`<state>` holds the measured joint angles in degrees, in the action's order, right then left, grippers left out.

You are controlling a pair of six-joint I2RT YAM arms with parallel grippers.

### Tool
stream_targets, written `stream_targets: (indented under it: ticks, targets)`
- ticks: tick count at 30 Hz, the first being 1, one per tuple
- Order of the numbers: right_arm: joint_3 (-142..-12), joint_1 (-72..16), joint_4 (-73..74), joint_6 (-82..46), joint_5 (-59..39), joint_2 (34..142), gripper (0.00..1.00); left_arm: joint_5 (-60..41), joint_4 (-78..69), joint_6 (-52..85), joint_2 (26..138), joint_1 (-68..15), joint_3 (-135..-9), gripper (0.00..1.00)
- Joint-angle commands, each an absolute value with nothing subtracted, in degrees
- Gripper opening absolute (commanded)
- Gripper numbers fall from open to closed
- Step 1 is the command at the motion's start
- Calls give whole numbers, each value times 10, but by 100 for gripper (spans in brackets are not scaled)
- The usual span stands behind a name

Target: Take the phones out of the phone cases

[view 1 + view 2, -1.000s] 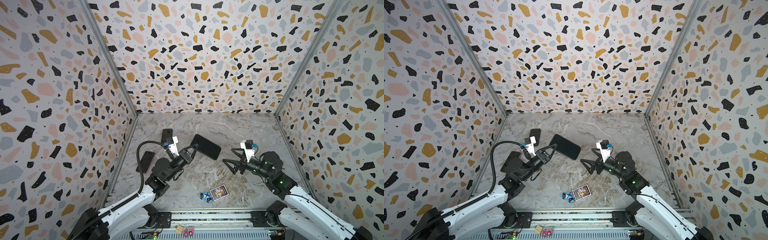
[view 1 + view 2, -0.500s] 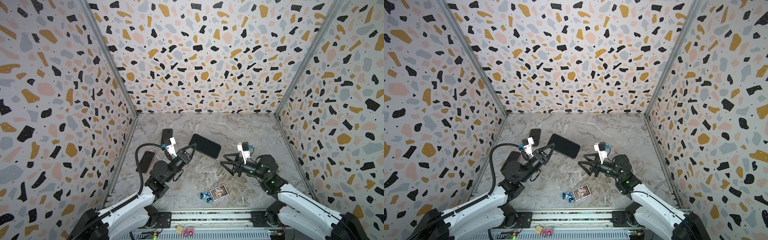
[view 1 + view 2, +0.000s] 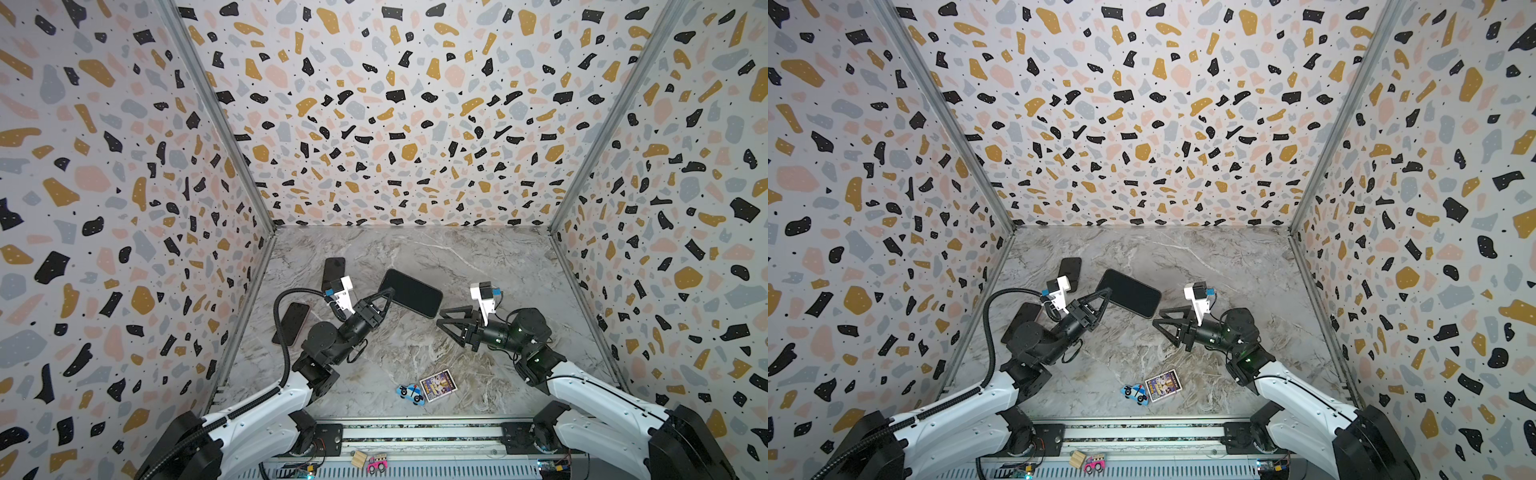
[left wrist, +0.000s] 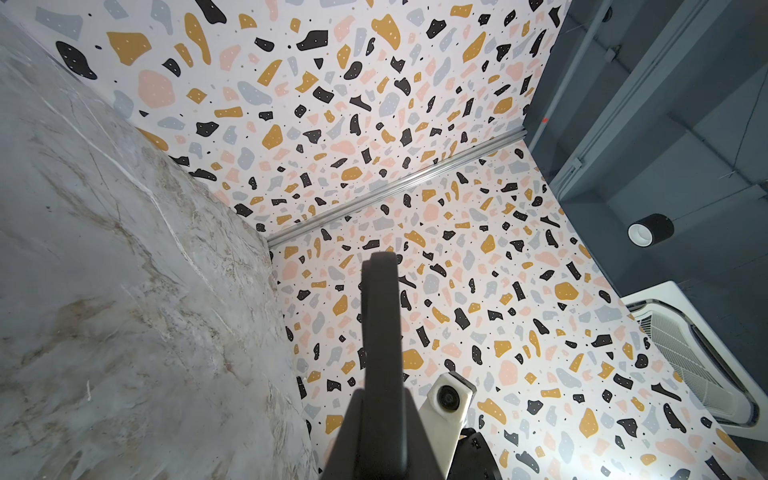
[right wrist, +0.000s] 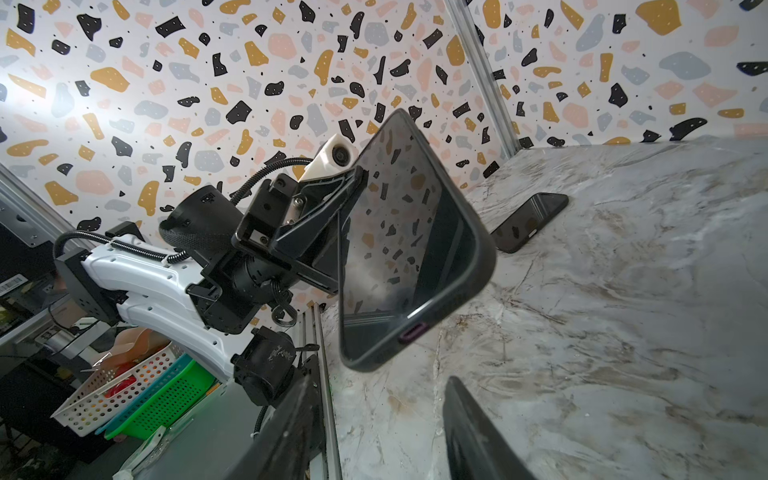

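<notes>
Left claw [image 3: 390, 293] clamps phone case [image 3: 411, 293], another phone [image 3: 333, 267] behind.

Found nothing legible anywhere. Noticed pale lettering on the black round motor housing [image 5: 272, 353], too blurred to read, and a white barcode label [image 5: 11, 286] in the background clutter, likewise unreadable. Saw only illegible print on the small colourful picture card [image 3: 438, 386].

The phone [image 5: 399, 232] has a glossy glass screen that mirrors the speckled walls [image 3: 374, 124], which look matt and printed to me. Its case [image 5: 484, 257] reads as matt, dark, rubbery plastic. The desk [image 3: 498, 257] is smooth marble-look with a soft sheen. The corner rail [image 3: 219, 116] is brushed metal.
</notes>
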<state>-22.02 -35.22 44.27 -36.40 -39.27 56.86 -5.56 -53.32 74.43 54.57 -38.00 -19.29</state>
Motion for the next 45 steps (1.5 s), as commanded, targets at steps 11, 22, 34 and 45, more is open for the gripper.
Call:
stream_targets:
  ticks: [11,22,34,45]
  targets:
    - [-246,-375,487,-375,-396,593,47,-62,-615,745,539,-381,-192,0]
    - [-247,-375,497,-383,-391,599,42,-56,-613,743,537,-381,-188,0]
    - [-247,-375,505,-388,-393,609,38,-53,-612,741,539,-381,-184,0]
    - [-240,-374,485,-380,-388,595,37,-50,-597,732,534,-381,-188,0]
